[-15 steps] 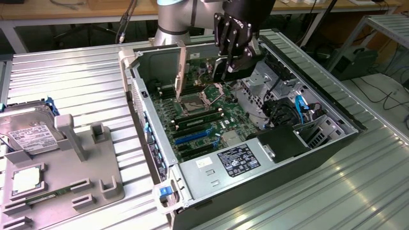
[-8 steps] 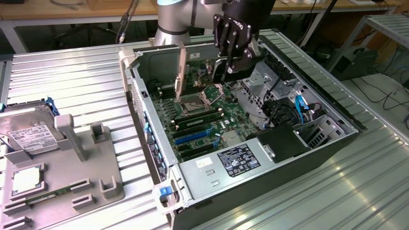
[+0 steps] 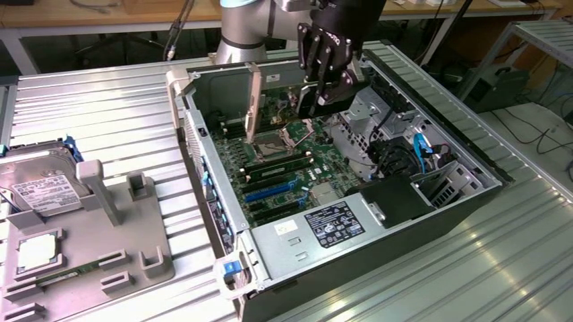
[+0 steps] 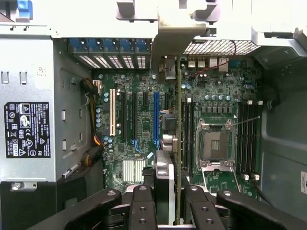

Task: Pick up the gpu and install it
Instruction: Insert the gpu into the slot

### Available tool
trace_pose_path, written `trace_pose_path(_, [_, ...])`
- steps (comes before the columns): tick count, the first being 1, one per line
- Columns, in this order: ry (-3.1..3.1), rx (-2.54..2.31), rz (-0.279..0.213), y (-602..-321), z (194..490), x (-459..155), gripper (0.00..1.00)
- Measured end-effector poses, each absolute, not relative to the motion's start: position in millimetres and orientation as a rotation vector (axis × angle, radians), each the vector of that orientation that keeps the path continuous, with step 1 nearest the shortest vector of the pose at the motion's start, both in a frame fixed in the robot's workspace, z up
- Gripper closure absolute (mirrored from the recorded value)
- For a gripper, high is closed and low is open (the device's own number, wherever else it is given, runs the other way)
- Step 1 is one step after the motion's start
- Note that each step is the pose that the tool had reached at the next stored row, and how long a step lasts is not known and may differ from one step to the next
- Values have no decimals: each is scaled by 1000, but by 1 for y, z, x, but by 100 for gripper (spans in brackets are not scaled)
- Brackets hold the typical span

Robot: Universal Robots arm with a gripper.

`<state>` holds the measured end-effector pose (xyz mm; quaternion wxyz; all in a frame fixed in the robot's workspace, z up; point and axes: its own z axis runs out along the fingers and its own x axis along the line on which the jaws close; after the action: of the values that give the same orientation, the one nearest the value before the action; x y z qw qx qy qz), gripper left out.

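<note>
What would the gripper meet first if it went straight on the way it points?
The gripper holds the gpu, whose leading edge would probably meet the motherboard first, near the blue slot; depth is unclear.

Standing right next to this thing and a fair bit is out of sight. The arm (image 3: 243, 27) gets chopped off by the top edge of the exterior view. The hard drive (image 3: 36, 184) on the exterior view's left runs off the edge, and its label is too small to read. Same goes for the sticker on the power supply (image 3: 296, 245). In the wrist view the graphics card (image 4: 164, 172) sits edge-on, so its faces are hidden. Its near end disappears between the fingers (image 4: 144, 206) of the gripper (image 4: 168, 189). Can't tell if its lower edge touches a slot.
</note>
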<state>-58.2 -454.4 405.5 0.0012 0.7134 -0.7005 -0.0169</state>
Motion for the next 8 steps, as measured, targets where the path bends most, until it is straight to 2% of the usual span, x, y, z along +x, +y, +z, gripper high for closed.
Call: trace_pose_path(8, [-2187, 2251, -53, -455, 401, -58, 72])
